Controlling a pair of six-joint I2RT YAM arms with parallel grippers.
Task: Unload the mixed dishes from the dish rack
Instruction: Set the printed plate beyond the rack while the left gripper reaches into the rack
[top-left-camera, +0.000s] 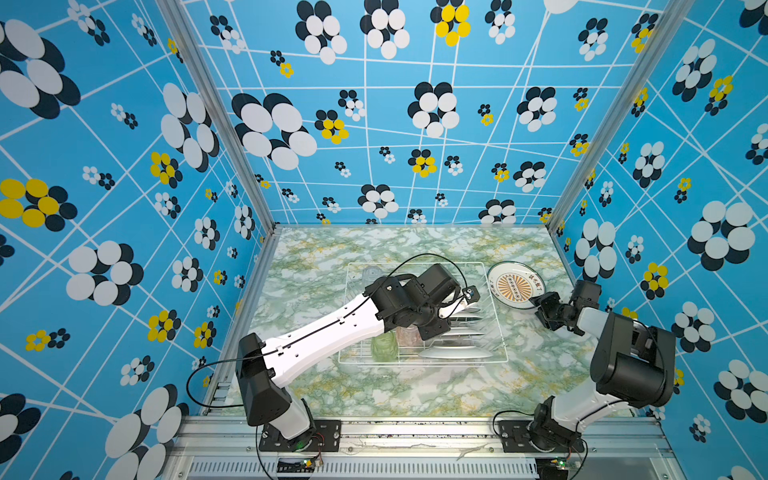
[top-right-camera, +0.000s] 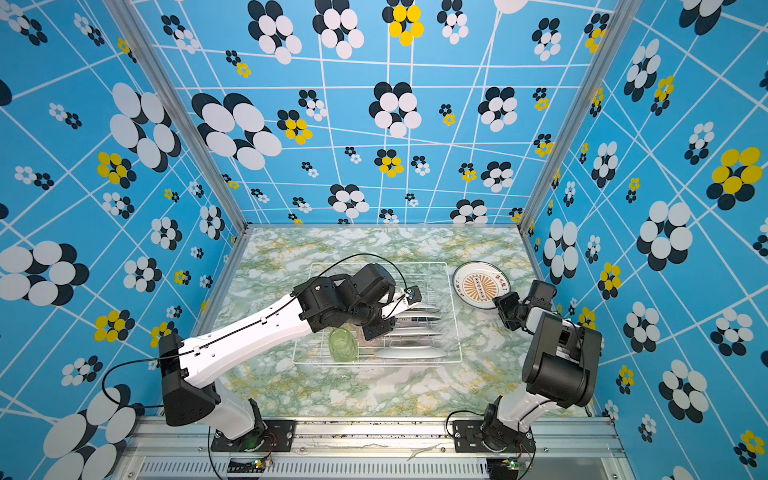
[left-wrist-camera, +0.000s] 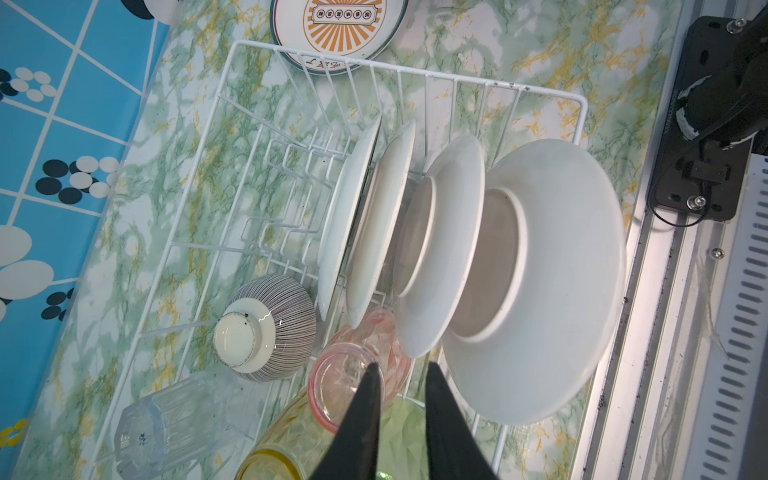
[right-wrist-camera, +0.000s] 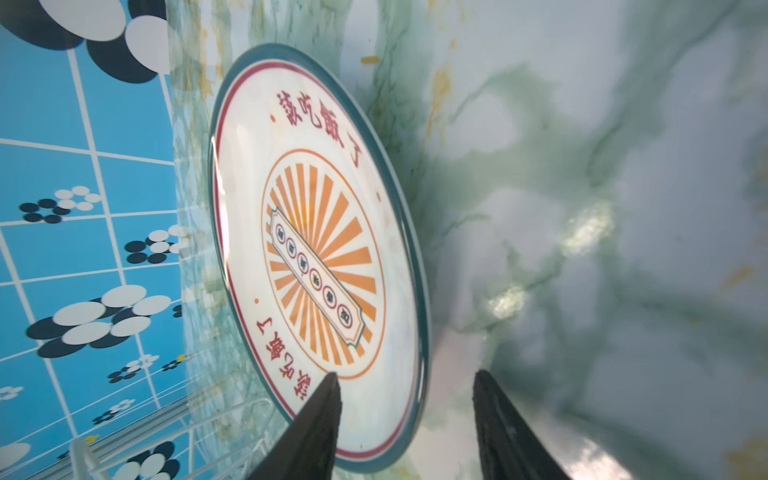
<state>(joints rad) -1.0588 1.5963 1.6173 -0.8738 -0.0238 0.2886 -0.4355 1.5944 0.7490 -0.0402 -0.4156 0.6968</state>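
Green-veined marble tabletop (top-left-camera: 374, 386), walled in blue flower print, carried the white wire dish rack (left-wrist-camera: 415, 71). Four round white plates (left-wrist-camera: 449, 232) stood on edge in its prongs. Beside them sat an upturned dark-striped ribbed bowl (left-wrist-camera: 270, 324), a pink tumbler (left-wrist-camera: 353, 374), clear tumbler (left-wrist-camera: 166, 419), amber tumbler (left-wrist-camera: 286, 440) and green tumbler (top-right-camera: 343, 344). An orange-sunburst printed plate (right-wrist-camera: 324, 249) lay flat just outside the rack. The right gripper (right-wrist-camera: 405, 378) straddled its rim, fingers spread, gripping nothing. The left gripper (left-wrist-camera: 401, 370) hovered over the pink tumbler, fingers narrowly parted.

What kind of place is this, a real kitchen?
Probably a robot test booth, not a kitchen: flower-printed wall panels, two arms bolted to a rail, a dish rack on marble-look tabletop.
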